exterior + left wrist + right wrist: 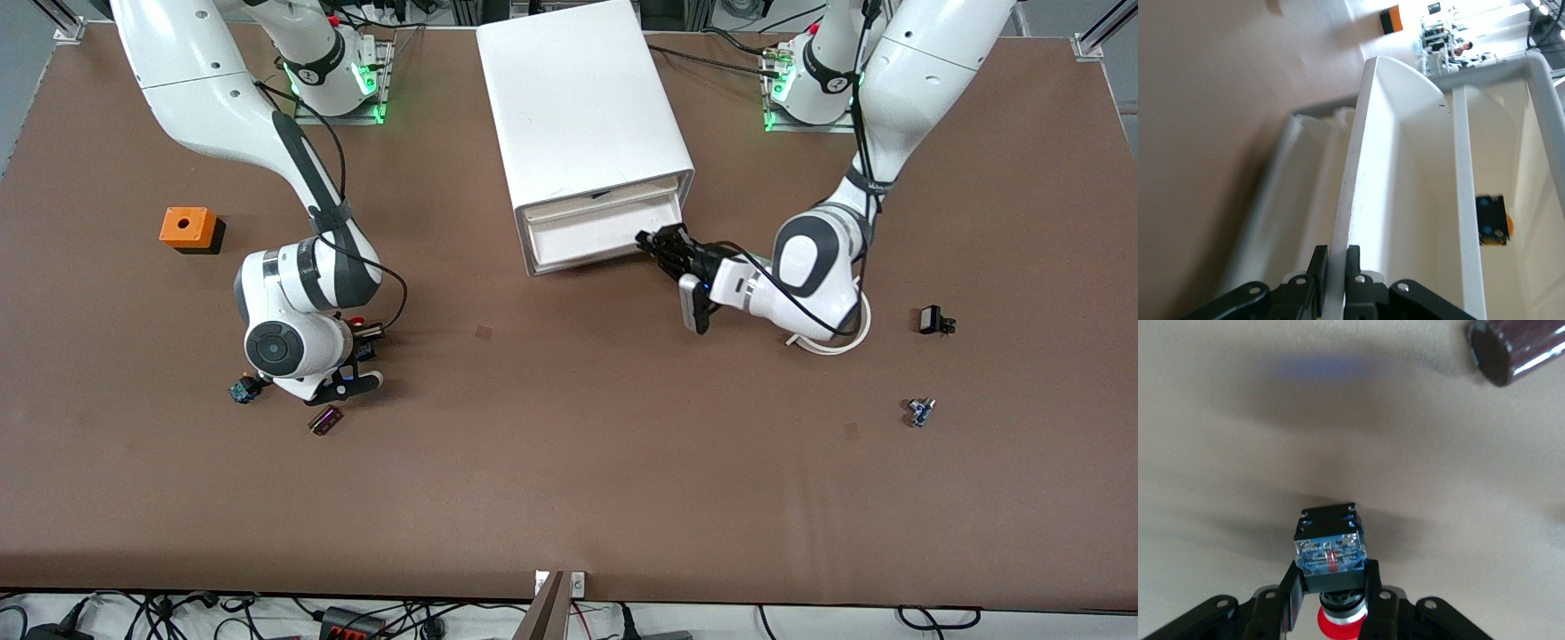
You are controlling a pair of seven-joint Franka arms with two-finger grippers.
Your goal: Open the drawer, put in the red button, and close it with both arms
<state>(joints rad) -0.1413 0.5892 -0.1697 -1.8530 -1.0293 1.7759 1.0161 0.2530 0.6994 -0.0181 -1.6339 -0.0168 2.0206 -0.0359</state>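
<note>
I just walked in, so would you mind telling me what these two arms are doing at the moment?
The left claw is shut on the front wall of the drawer in the white cabinet, which stands slightly open. The right claw, low over the table toward the right arm's end, is shut on the red button. The button is not yet in the drawer.

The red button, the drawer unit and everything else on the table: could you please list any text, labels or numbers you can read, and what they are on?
No text can be read anywhere.
Red button, held in the right tool: its clear end shows a red mark, too blurred to read.
White drawer unit, its drawer front gripped by the left tool: no markings.
Orange box: no lettering visible.
</note>
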